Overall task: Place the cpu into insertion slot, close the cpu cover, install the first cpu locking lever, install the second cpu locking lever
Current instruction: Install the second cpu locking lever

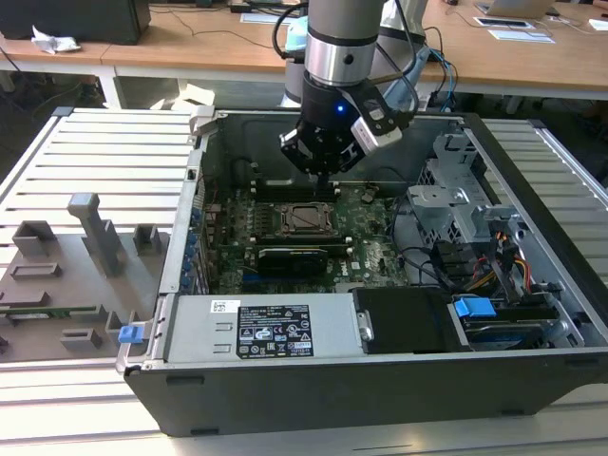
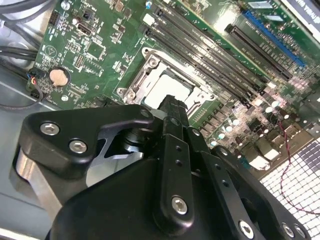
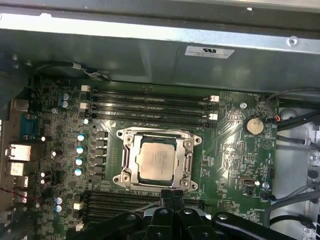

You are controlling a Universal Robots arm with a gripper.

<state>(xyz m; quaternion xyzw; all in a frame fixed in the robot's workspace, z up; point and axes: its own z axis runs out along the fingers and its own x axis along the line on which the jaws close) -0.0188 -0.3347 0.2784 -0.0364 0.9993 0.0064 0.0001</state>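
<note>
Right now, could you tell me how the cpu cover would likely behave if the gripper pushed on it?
The cpu cover is a thin metal frame lying flat around the cpu, so it would probably feel stiff and light. Its bare metal looks smooth, so the gripper, hanging at its edge, might slip. It seems hinged, likelier to swing than slide.

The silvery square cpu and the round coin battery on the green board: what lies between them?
In the first wrist view, the silvery cpu cover frame edges the cpu; beyond it only small board components reach the coin battery.
</note>
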